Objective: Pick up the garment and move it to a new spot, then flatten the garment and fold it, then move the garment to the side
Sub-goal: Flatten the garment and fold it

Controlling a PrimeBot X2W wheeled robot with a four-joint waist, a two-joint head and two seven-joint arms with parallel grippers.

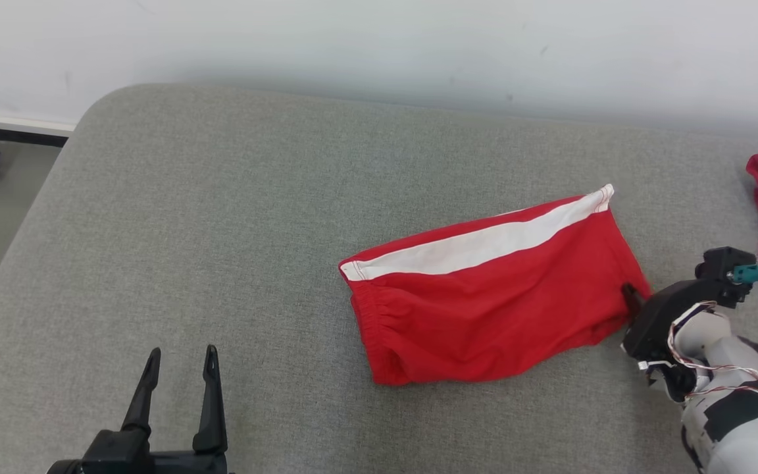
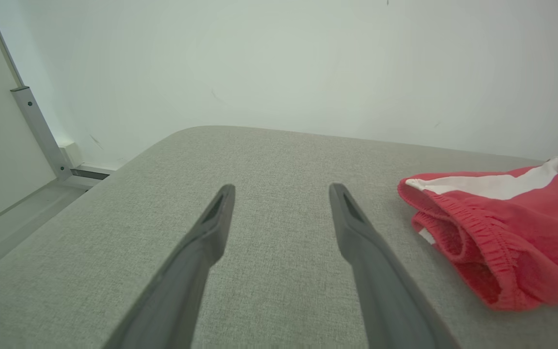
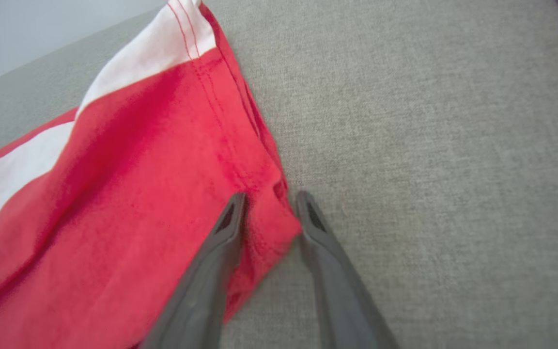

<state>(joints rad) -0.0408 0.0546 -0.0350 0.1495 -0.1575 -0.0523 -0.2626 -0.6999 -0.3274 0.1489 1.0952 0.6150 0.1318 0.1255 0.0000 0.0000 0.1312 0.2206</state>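
Ok: garment (image 1: 491, 309) center-right of head frame on grey pad (image 1: 221, 230); right gripper (image 3: 269, 203) narrow, straddling lower-right hem corner, can't tell if pinch seated; left gripper (image 1: 178, 368) wide, idle lower left. Risk: shallow single-layer bite slips on lift, fold opens.

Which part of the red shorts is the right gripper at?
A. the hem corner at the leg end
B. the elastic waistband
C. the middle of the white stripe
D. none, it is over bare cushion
A: the right gripper has its fingers either side of the red shorts' stitched hem corner, at the opposite end from the gathered waistband.
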